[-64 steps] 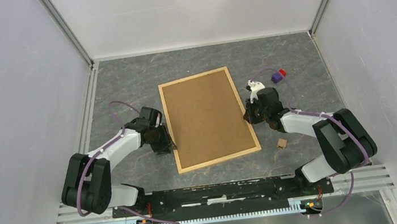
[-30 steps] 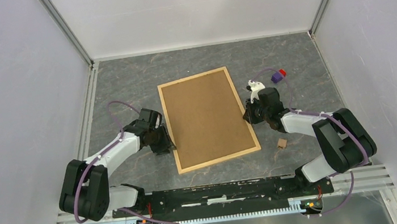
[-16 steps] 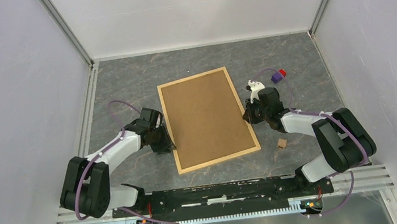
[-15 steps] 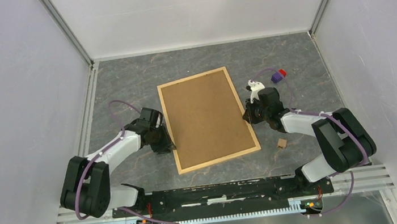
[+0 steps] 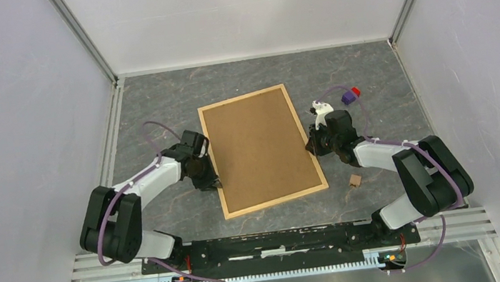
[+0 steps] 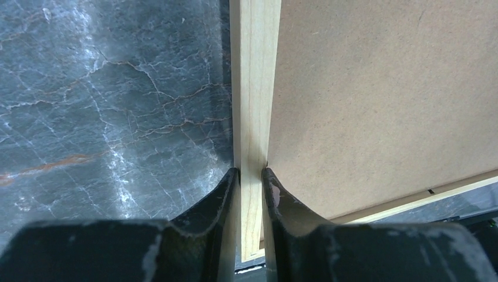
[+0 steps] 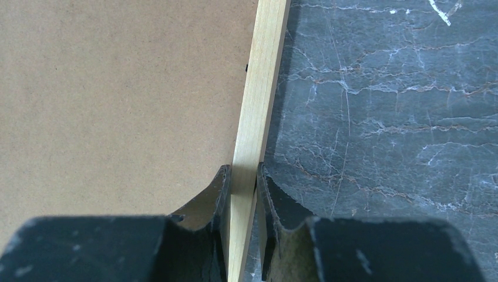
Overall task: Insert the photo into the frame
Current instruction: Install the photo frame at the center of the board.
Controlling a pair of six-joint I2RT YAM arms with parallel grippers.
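The frame (image 5: 263, 150) lies back side up on the grey marble table, its brown fibreboard panel edged by thin light wood strips. My left gripper (image 5: 213, 184) is at the frame's left strip near the front corner. In the left wrist view the left gripper (image 6: 251, 171) is shut on that strip (image 6: 253, 88), one finger on each side. My right gripper (image 5: 311, 146) is at the right strip, about halfway along. In the right wrist view the right gripper (image 7: 241, 167) is shut on the strip (image 7: 267, 70). The photo is out of view.
A small wooden block (image 5: 356, 180) lies right of the frame's front corner. A purple and red block (image 5: 351, 95) sits behind the right gripper. White walls enclose the table on three sides.
My left gripper's fingers have closed in on the frame's left strip, and the left arm has shifted slightly right. The right arm and the frame have not moved.
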